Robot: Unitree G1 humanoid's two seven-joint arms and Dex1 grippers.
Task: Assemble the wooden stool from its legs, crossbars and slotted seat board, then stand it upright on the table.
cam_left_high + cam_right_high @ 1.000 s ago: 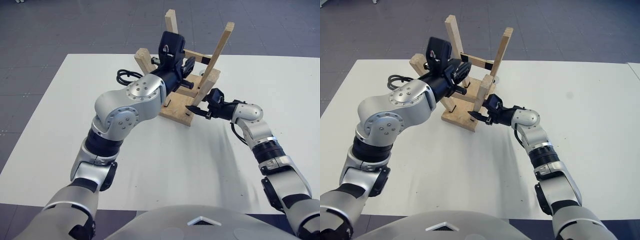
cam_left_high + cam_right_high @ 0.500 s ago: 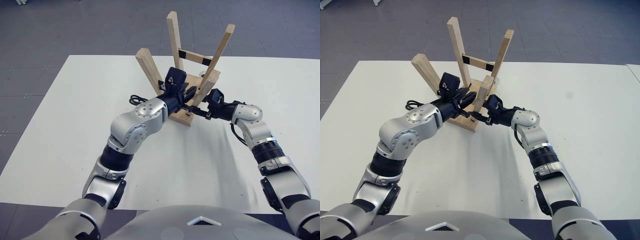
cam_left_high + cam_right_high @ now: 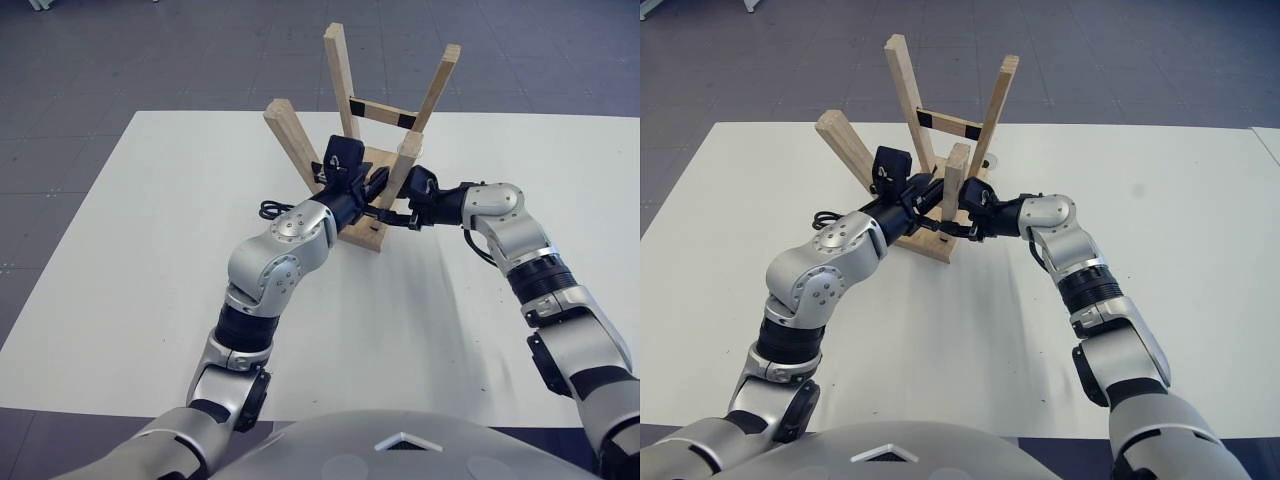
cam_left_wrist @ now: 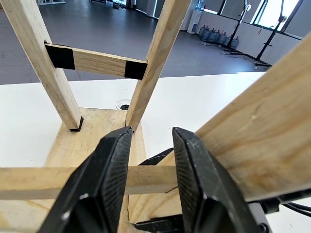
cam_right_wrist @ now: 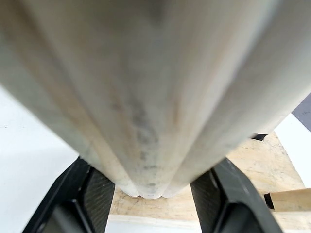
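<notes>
Right pincer (image 3: 958, 222) pinching front leg (image 3: 953, 180) | left pincer (image 4: 151, 145) spread beside crossbar (image 4: 39, 180) | stool (image 3: 930, 243) upturned on table (image 3: 1140, 200)

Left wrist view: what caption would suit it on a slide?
Left gripper at a crossbar above the seat board, two braced legs beyond.

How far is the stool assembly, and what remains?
Done: seat board lies on the table, two far legs stand in it joined by an upper crossbar. In hand: right gripper clamps the near leg; left gripper sits open at a low crossbar. Left: finish the joints, stand it upright.
</notes>
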